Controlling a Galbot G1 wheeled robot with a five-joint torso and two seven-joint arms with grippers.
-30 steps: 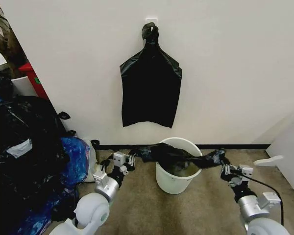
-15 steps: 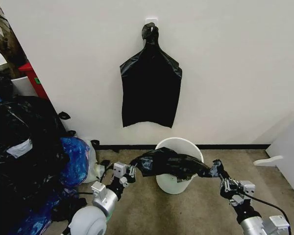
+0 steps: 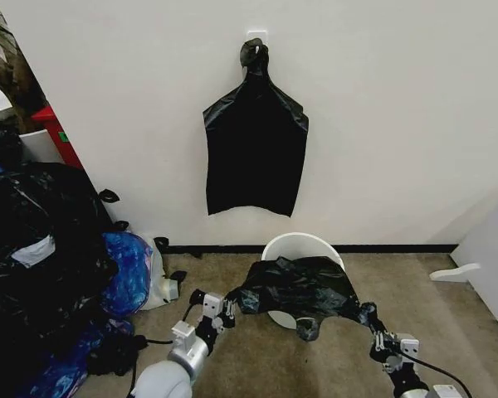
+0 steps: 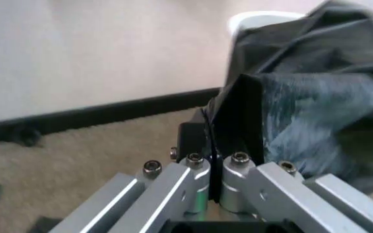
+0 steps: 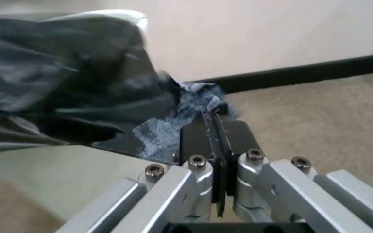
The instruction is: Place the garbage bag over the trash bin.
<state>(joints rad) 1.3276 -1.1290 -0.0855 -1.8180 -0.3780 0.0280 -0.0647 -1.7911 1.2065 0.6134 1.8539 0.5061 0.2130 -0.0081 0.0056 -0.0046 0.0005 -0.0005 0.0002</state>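
The garbage bag (image 3: 303,288) lies over the trash bin's (image 3: 301,245) front, wall behind.

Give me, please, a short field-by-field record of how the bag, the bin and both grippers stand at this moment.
garbage bag: garbage bag stretched between both grippers, draped over the front of the bin
trash bin: trash bin on the carpet by the wall, far rim bare
left gripper: left gripper shut on the bag's left edge
right gripper: right gripper shut on the bag's right edge
behind: black bag hanging on the wall
beside: heap of stuffed bags at left
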